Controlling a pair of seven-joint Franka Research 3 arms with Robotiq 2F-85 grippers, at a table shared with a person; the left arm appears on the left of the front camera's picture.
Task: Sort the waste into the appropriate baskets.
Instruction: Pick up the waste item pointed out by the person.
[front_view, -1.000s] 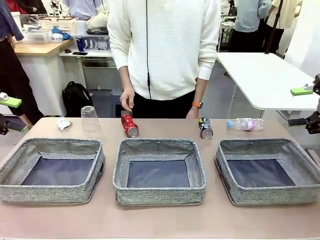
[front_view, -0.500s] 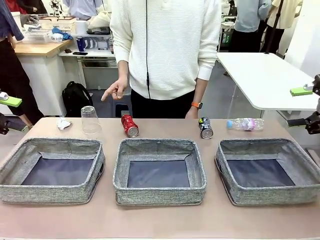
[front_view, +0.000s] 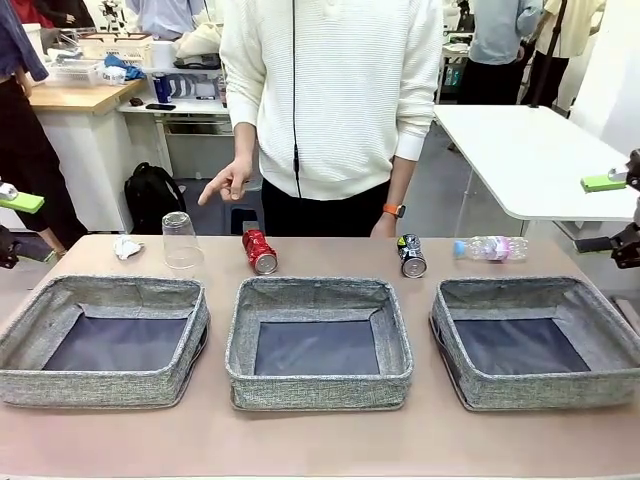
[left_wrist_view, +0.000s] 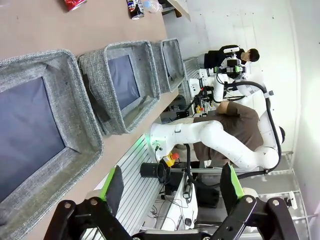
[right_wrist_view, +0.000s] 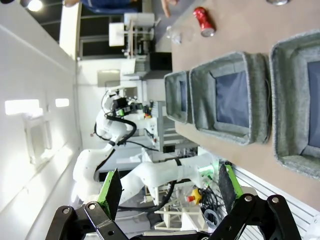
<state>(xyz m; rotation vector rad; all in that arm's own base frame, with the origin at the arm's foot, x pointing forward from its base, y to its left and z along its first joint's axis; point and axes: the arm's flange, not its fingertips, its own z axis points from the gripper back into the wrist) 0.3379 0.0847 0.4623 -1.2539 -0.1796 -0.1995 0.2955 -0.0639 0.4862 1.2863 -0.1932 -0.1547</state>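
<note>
Three grey baskets stand in a row, left (front_view: 95, 385), middle (front_view: 320, 388) and right (front_view: 545, 390), all with nothing inside. Behind them on the table lie a white paper wad (front_view: 126, 247), an upturned clear cup (front_view: 181, 240), a crushed red can (front_view: 259, 251), a crushed dark can (front_view: 411, 256) and a clear bottle (front_view: 490, 248). My left gripper (front_view: 10, 225) hangs open off the table's left end. At the right end my right gripper (front_view: 615, 213) is also open. Both are empty in the wrist views (left_wrist_view: 172, 185) (right_wrist_view: 168, 186). The red can (right_wrist_view: 204, 21) lies far off.
A person stands at the far edge behind the red can, one hand (front_view: 228, 183) raised at waist height with a finger out, the other hand (front_view: 385, 225) near the dark can. A white table (front_view: 530, 150) stands behind at the right.
The person's hand has lifted from the table beside the red can to waist height, finger extended. Both grippers and all the waste stay where they were.
</note>
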